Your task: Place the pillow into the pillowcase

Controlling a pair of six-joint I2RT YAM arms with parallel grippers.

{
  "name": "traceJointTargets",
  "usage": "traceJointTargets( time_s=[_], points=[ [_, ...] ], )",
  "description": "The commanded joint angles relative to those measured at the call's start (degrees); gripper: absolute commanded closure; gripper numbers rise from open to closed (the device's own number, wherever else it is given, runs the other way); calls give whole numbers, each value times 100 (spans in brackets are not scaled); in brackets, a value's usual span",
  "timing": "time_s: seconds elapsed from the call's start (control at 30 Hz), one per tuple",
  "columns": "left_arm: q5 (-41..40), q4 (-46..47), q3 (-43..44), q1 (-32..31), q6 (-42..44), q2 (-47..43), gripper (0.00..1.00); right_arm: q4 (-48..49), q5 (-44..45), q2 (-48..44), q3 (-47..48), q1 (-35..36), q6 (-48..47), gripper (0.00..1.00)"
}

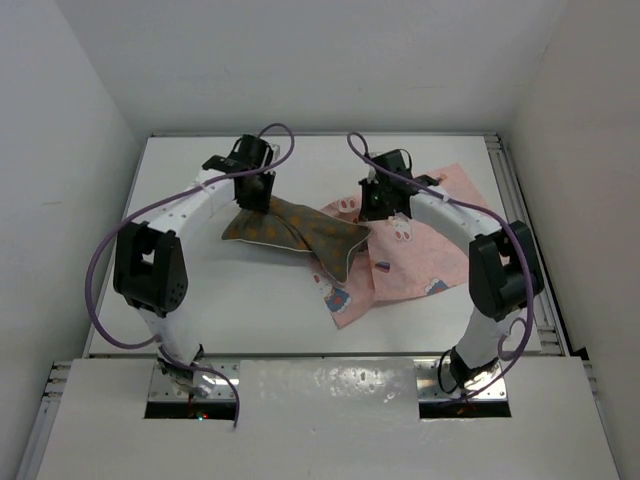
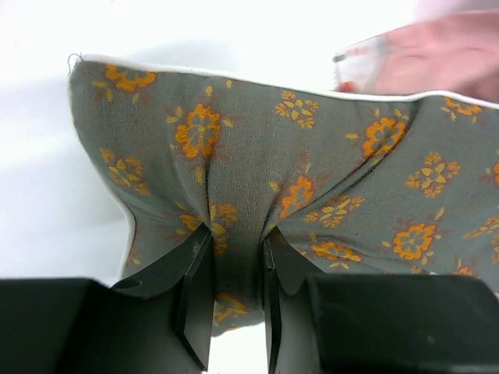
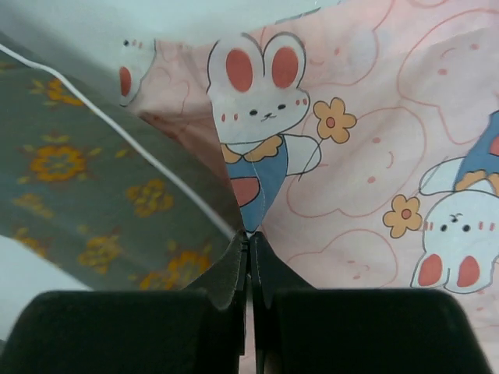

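Observation:
The pillow (image 1: 300,232), grey-green with orange flowers, lies across the middle of the table, its right end resting on the pillowcase. My left gripper (image 1: 252,195) is shut on the pillow's far-left edge. In the left wrist view the pillow (image 2: 257,140) bunches between the jaws of my left gripper (image 2: 234,253). The pink bunny-print pillowcase (image 1: 415,250) is spread to the right. My right gripper (image 1: 375,208) pinches its left part; in the right wrist view my right gripper (image 3: 249,238) is shut on a fold of the pillowcase (image 3: 351,140), with the pillow (image 3: 101,195) at the left.
The white table (image 1: 200,290) is enclosed by white walls on three sides. A metal rail (image 1: 520,200) runs along the right edge. Both arm bases sit at the near edge.

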Motion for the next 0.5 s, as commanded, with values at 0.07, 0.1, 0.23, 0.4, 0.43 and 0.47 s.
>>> traceJointTargets(
  time_s=[0.07,0.1,0.23,0.4,0.43,0.47],
  points=[
    [-961,-164,152,-386,-827,-46,100,-276,379,-476,565,57,323,100],
    [-1040,-208,143,-413,-933,-55,100,-312,477,-511,574,66,446,100],
    [-859,-165,-190,-247,-1600,-388,100,-164,522,-652,521,110,631,100],
    [347,11,46,-132,-916,-442,5,-39,346,-574,398,233,693,100],
    [487,2,168,-141,-655,-442,0,-31,311,-565,337,233,702,100],
    [697,81,404,-158,70,-442,0,48,232,-573,310,233,719,100]
  ],
)
